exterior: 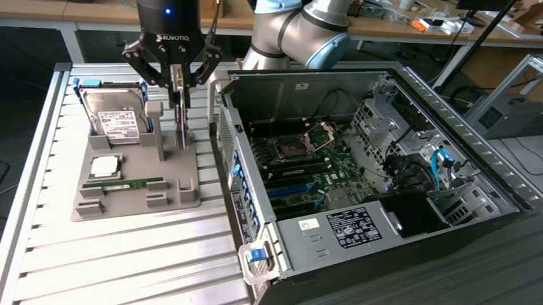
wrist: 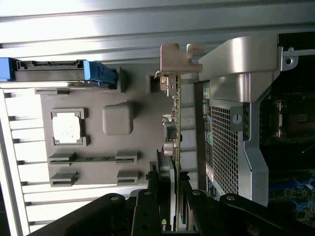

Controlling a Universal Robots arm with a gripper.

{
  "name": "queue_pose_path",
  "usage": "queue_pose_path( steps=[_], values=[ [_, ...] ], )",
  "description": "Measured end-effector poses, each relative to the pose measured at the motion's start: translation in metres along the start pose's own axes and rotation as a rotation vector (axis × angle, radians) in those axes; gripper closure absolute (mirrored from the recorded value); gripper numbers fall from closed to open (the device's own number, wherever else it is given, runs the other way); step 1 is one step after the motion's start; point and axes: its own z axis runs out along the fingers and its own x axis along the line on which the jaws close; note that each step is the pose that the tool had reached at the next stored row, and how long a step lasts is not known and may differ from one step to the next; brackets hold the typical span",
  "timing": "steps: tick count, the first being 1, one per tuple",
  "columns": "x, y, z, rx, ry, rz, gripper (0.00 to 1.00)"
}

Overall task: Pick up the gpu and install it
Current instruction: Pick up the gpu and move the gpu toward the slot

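Brushed aluminium slats make up the table (exterior: 127, 254) along the bottom of the exterior view. On it at lower centre is the near end of the open computer case (exterior: 297, 248), grey sheet steel with a white label and a blue plastic latch (exterior: 257, 255). Deeper in the case, at centre frame, lies the dark motherboard (exterior: 297, 159) with its empty black and blue slots, so nothing has been installed. At left of frame is a matte grey moulded fixture (exterior: 127, 200). In its pockets are a narrow green RAM stick (exterior: 123, 184), a square silver processor (exterior: 104, 166) and, further back, a boxy silver hard drive (exterior: 114, 114) with a white label. Just beside the drive, at upper left, the gpu (exterior: 182, 117) stands on edge. It is a thin green board, and the wrist view shows small components along it and a bent silver bracket (wrist: 174, 56) at its far end. The black gripper (exterior: 178, 84) has its fingers closed on the card's upper edge, one on each face, so the grasp looks made. Whether the card's lower edge has cleared the fixture is hard to judge from here; it appears to be at or barely above it. The carry to the case and the seating in a slot are left to do. Behind, the arm (exterior: 297, 28) with its smooth grey joints reaches in from the top of the frame.
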Motion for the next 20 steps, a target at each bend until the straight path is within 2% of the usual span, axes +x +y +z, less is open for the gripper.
queue_pose_path(
  steps=[20],
  values=[
    [-0.0002,-0.0005,-0.0056,0.0000,0.0000,0.000,0.73]
  ],
)
